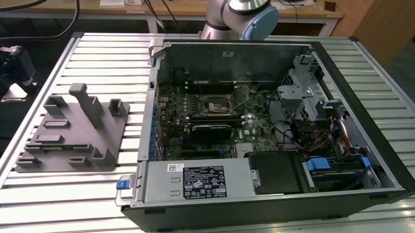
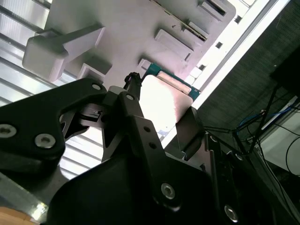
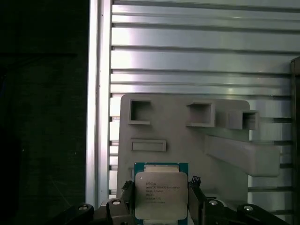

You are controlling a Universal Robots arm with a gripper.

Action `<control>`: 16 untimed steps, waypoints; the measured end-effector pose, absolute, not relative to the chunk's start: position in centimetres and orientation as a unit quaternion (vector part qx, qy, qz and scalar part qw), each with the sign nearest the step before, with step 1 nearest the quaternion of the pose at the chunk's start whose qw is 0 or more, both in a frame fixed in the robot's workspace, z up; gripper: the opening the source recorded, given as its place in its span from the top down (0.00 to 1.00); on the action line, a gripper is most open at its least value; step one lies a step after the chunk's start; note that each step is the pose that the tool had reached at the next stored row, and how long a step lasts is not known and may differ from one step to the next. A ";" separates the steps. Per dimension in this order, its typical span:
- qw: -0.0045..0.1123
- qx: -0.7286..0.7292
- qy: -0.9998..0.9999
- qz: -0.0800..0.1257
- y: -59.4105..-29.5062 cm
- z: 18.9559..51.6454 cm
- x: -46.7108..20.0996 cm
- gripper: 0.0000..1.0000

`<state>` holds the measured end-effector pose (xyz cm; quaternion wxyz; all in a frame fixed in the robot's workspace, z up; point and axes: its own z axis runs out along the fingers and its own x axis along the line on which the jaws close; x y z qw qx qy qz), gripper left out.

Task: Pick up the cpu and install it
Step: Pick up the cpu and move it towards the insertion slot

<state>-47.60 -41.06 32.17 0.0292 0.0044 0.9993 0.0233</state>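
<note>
Pincer [image 3: 161,187] clamped on the cpu [image 3: 161,196]. In the first wrist view I see one dark finger against each of two opposite edges of the chip, which has its silver top toward the camera and a green border showing around it.

The second wrist view confirms it: the fingers [image 2: 136,119] bracket the bright metal plate, and a strip of green edge shows along its far side.

Behind the chip lies the grey fixture [image 3: 178,140], with square pockets, a shallow rectangular recess and a long raised post [image 3: 241,157]. I cannot tell whether the chip clears the fixture or touches it.

The fixture rests on the slatted aluminium surface [image 3: 187,51].

In the exterior view the fixture sits at 9 o'clock of the open computer case [image 1: 363,121], just beside its wall. The arm [image 1: 243,14] stands at 12 o'clock of the case.

Inside the case, the black socket [image 1: 216,103] is near the middle of the green board. A black heatsink block [image 1: 209,131] sits at 6 o'clock of the socket. The grey power supply [image 1: 194,182] sits further along at 6 o'clock, against the case's near wall.
</note>
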 end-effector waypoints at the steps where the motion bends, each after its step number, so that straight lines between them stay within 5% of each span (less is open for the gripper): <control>1: 0.030 0.004 0.999 0.023 -41.1 32.4 -47.6 0.46; 16: 0.034 0.004 0.999 0.023 -41.1 35.3 -47.6 0.46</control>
